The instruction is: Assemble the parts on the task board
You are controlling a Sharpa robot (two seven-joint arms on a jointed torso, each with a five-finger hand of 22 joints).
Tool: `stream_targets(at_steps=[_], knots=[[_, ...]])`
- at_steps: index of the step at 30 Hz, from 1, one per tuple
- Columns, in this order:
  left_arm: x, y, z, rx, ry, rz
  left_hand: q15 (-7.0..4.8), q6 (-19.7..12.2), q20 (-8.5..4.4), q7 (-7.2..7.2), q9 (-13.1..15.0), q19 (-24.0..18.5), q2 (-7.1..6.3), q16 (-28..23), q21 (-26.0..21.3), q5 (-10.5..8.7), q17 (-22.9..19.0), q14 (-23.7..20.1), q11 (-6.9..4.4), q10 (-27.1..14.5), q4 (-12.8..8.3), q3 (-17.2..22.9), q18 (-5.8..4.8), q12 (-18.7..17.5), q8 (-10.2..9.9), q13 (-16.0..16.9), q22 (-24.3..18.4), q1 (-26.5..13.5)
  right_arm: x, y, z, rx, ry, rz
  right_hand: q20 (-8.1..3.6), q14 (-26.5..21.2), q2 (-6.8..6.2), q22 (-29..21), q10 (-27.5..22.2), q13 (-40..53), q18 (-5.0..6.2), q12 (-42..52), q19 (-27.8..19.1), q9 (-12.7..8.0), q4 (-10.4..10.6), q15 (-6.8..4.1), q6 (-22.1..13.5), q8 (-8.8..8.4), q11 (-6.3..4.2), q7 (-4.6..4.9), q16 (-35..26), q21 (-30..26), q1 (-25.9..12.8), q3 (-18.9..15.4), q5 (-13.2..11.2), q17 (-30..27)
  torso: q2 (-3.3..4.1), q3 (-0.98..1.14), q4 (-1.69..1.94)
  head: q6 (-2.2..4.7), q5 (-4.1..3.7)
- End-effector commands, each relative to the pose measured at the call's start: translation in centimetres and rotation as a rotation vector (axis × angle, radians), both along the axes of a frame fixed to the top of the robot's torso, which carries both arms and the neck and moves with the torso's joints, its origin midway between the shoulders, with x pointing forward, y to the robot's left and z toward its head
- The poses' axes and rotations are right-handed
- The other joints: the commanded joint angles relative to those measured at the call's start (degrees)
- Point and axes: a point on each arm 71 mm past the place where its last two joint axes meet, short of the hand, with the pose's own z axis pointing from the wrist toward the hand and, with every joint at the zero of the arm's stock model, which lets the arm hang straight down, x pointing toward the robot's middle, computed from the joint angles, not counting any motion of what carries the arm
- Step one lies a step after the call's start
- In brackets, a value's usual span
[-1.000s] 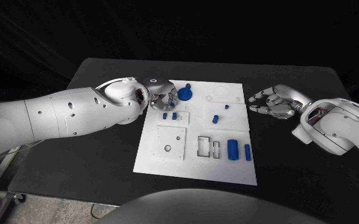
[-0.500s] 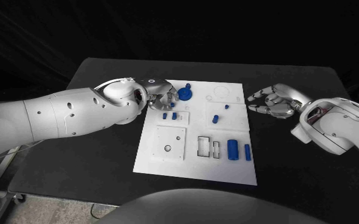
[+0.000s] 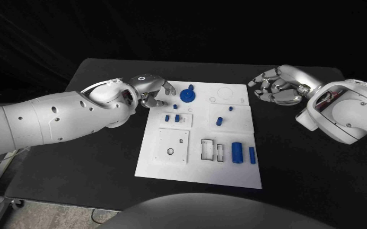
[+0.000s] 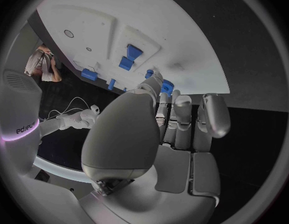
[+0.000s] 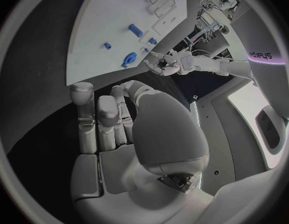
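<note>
The white task board (image 3: 200, 173) lies in the middle of the black table. On it are a round blue part (image 3: 188, 95), a small peg (image 3: 175, 106), two small blocks (image 3: 172, 117), two more pegs (image 3: 219, 121) and two blue cylinders (image 3: 238, 153). My left hand (image 3: 153, 92) hovers at the board's far left corner, fingers apart, holding nothing. In the left wrist view its fingers (image 4: 175, 119) reach toward the board (image 4: 101, 10) near the round part (image 4: 166, 87). My right hand (image 3: 273, 87) hangs beyond the board's right edge with loosely bent fingers, empty, as the right wrist view (image 5: 113, 119) also shows.
Recessed white slots (image 3: 173, 145) and rectangular cut-outs (image 3: 208, 149) mark the board's near half. Bare black table (image 3: 92, 149) surrounds the board on both sides. The right wrist view shows the board (image 5: 101, 25) and my left hand (image 5: 159, 63) across it.
My left hand has drawn back a little to the left, its fingers still over the board's far left area, near the small peg. My right hand has moved away toward the far side of the table.
</note>
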Motion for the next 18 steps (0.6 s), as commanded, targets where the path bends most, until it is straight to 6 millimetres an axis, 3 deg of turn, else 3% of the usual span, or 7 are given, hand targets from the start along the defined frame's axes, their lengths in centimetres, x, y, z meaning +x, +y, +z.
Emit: stream_targets(at_steps=[1, 5, 8, 11, 14, 16, 18], knots=[[-0.4, 0.3, 1.5, -0.189, -0.114, -0.046, 0.03, -0.7, 0.15, -0.81, -0.1, -0.6, -0.67, -1.1, -0.8, -0.60, -2.2, -1.6, -0.03, -3.0, 1.7, -1.7, 0.60, 3.2, 0.6, 2.4, 9.5, -0.8, -0.1, 1.0, 0.5, -0.086, -0.061, 0.053, 0.06, -0.9, -0.86, 2.3, -3.6, -2.2, 1.00, -2.9, -0.9, 0.6, -0.9, 0.10, 0.3, 0.48, -2.00, -0.11, -0.9, -1.0, 0.2, 1.0, -0.2, -1.1, 0.16, -0.24, 0.33, 0.00, -0.40], [-0.7, 1.6, 2.3, -0.303, -0.144, -0.062, 0.28, -3.9, 0.28, -1.72, -0.1, -2.0, -1.20, -1.9, -2.7, -0.99, -4.5, -3.5, -0.04, -9.2, 4.2, -8.0, 0.96, 8.0, 2.2, 5.4, 9.0, -1.6, 0.2, 2.4, 0.4, -0.202, -0.085, 0.102, 0.71, -4.1, -1.35, 2.3, -8.7, -7.8, 1.58, -10.9, -4.4, 1.6, -2.1, 1.45, -1.9, 0.24, 0.00, -0.14, -4.1, -5.7, -0.6, 1.6, -1.9, -4.8, 0.17, -0.31, 0.81, 0.00, -0.90], [-0.8, 2.4, 2.6, -0.374, -0.144, -0.065, 0.32, -6.2, 0.54, -2.29, -0.2, -3.9, -1.70, -3.1, -4.9, -2.61, -7.0, -5.9, 0.16, -12.4, 4.5, -12.4, 1.33, 9.1, 3.3, 5.8, 8.4, -3.3, 0.4, 3.3, 0.1, -0.312, -0.125, 0.135, 1.36, -5.4, -1.89, 2.2, -11.9, -12.3, 1.93, -16.6, -5.8, 2.6, -2.7, 1.98, -2.7, 0.58, 1.74, -0.74, -5.2, -7.6, -1.3, 1.4, -6.3, -6.2, 0.21, -0.36, 0.94, 0.00, -1.14], [-0.8, 2.9, 2.8, -0.464, -0.122, -0.070, 0.73, -7.2, 0.76, -1.88, -0.2, -6.9, -2.66, -6.0, -8.4, -2.82, -11.6, -10.3, 0.55, -14.3, 4.6, -17.6, 1.94, 9.5, 4.2, 5.9, 7.4, -5.4, 0.7, 4.0, -0.4, -0.402, -0.168, 0.156, 1.77, -5.2, -2.06, 2.1, -12.1, -14.8, 1.98, -19.0, -5.6, 3.4, -2.9, 2.17, -2.5, 1.11, 2.03, -0.84, -4.8, -7.7, -2.0, 0.7, -10.5, -6.1, 0.21, -0.38, 1.12, 0.00, -1.50], [-0.9, 3.1, 3.1, -0.559, -0.113, -0.099, 1.04, -7.2, 0.97, -0.62, -0.1, -9.0, -4.50, -7.7, -10.7, -2.64, -13.1, -12.5, 0.60, -14.2, 4.7, -26.3, 2.32, 10.1, 5.0, 5.9, 6.8, -8.4, 0.8, 4.6, -1.3, -0.481, -0.203, 0.174, 2.11, -3.9, -2.25, 2.6, -12.0, -16.9, 1.55, -20.8, -3.7, 3.7, -2.9, 2.41, -2.7, 0.85, 2.16, -0.13, -3.0, -5.2, -2.6, 0.1, -13.0, -4.6, 0.28, -0.41, 1.00, 0.00, -1.57], [-1.0, 3.0, 3.3, -0.611, -0.110, -0.116, 1.23, -7.3, 1.12, -0.60, -0.2, -12.8, -5.81, -9.4, -15.2, -2.52, -13.9, -14.6, 0.49, -14.2, 4.9, -28.6, 3.11, 10.2, 5.4, 5.6, 5.4, -11.6, 0.8, 5.0, -1.9, -0.523, -0.229, 0.188, 2.34, -3.3, -2.28, 2.9, -11.6, -18.1, 1.29, -21.6, -2.7, 4.1, -2.9, 2.38, -1.6, 1.08, 2.06, 0.56, -2.1, -4.0, -3.0, -0.3, -13.5, -3.8, 0.34, -0.45, 1.01, 0.00, -1.74], [-1.0, 2.9, 3.4, -0.653, -0.101, -0.120, 1.53, -6.6, 1.31, -0.41, -0.1, -16.5, -5.76, -11.6, -19.5, -2.52, -15.0, -16.8, 0.47, -14.2, 4.9, -28.4, 3.77, 10.2, 6.2, 5.3, 4.1, -12.8, 0.7, 5.3, -2.4, -0.553, -0.246, 0.202, 2.28, -2.8, -2.39, 3.1, -11.3, -18.6, 1.18, -21.9, -2.1, 4.1, -2.9, 2.24, -1.2, 1.05, 1.91, 0.65, -1.5, -3.2, -3.1, -0.6, -13.8, -3.2, 0.29, -0.52, 1.07, 0.00, -1.94]])
